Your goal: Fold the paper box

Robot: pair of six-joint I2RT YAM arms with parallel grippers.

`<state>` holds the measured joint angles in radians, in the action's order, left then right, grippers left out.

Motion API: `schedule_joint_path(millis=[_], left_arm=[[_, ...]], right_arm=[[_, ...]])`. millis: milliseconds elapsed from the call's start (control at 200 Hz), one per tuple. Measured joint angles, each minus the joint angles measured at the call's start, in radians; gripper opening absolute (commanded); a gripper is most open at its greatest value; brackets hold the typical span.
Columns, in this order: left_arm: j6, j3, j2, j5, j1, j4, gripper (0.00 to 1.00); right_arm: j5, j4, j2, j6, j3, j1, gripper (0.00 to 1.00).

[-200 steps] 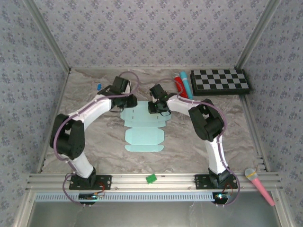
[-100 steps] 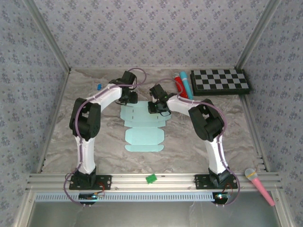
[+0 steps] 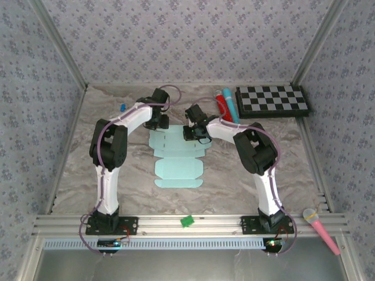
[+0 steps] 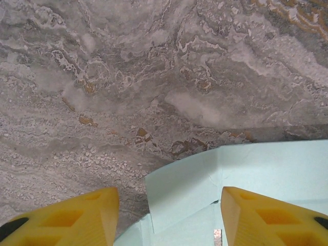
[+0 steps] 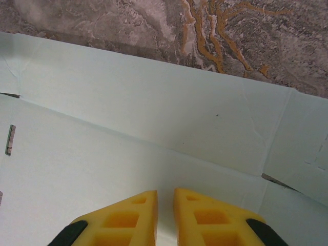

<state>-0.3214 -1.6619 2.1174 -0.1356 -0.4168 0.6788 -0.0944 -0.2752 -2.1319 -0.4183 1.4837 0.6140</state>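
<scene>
On the grey marble table [image 3: 117, 170], the pale aqua-blue card sheet with flaps and tabs, the paper box [image 3: 176, 158], lies flat in the middle. It is not folded yet. Its wide part is toward 12 o'clock and its narrow rounded part is toward 6 o'clock.

My left gripper [image 3: 159, 122] is at the sheet's 11 o'clock corner. In my left wrist camera, my left gripper [image 4: 168, 197] is wide. Its two yellow fingers [image 4: 77, 218] stand far apart. A corner of the paper box [image 4: 266, 174] shows in the gap between them. The fingers are not squeezing it.

My right gripper [image 3: 193, 136] is at the sheet's 1 o'clock edge. In my right wrist camera, my right gripper [image 5: 165, 197] is narrow. Its yellow fingers [image 5: 123, 215] are almost together, with just a thin slit between them. They sit right over the paper box [image 5: 154, 118], near a fold line. I cannot tell if they pinch any card.

At 2 o'clock on the table is a black and white checkered board [image 3: 272, 100]. Just beside it, on its 9 o'clock side, lie a red tube [image 3: 221, 104] and a slim blue tube [image 3: 230, 105]. A tiny dark-blue piece [image 3: 122, 108] sits at 10 o'clock. A small green piece [image 3: 187, 220] lies on the metal rail at 6 o'clock. A pink microphone [image 3: 319, 230] lies at 4 o'clock.
</scene>
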Motion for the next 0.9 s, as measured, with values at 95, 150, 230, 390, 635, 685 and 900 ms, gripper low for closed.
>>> schedule_joint_path(millis=[95, 150, 230, 390, 635, 685, 900], left_arm=[[0.007, -0.018, 0.017, 0.013, 0.000, 0.006, 0.52], [0.011, -0.034, 0.034, 0.025, 0.000, 0.007, 0.51], [0.017, -0.050, 0.058, 0.042, 0.000, 0.008, 0.48], [0.019, -0.063, 0.068, 0.053, 0.009, 0.026, 0.44], [0.026, -0.067, 0.066, 0.060, 0.010, 0.029, 0.43], [0.026, -0.068, 0.063, 0.064, 0.010, 0.029, 0.43], [0.037, -0.069, 0.029, 0.158, 0.009, 0.027, 0.43]], right_arm=[[0.000, 0.001, 0.000, 0.000, 0.000, 0.000, 0.18], [0.000, 0.002, 0.000, 0.000, 0.000, 0.000, 0.18], [0.000, 0.002, 0.000, 0.000, 0.000, 0.000, 0.18], [0.000, 0.002, 0.000, 0.000, 0.000, 0.000, 0.18], [0.000, 0.002, 0.000, -0.002, 0.000, 0.000, 0.18], [0.000, 0.002, 0.000, -0.003, 0.000, 0.000, 0.18], [0.000, 0.002, 0.000, -0.004, 0.000, 0.000, 0.18]])
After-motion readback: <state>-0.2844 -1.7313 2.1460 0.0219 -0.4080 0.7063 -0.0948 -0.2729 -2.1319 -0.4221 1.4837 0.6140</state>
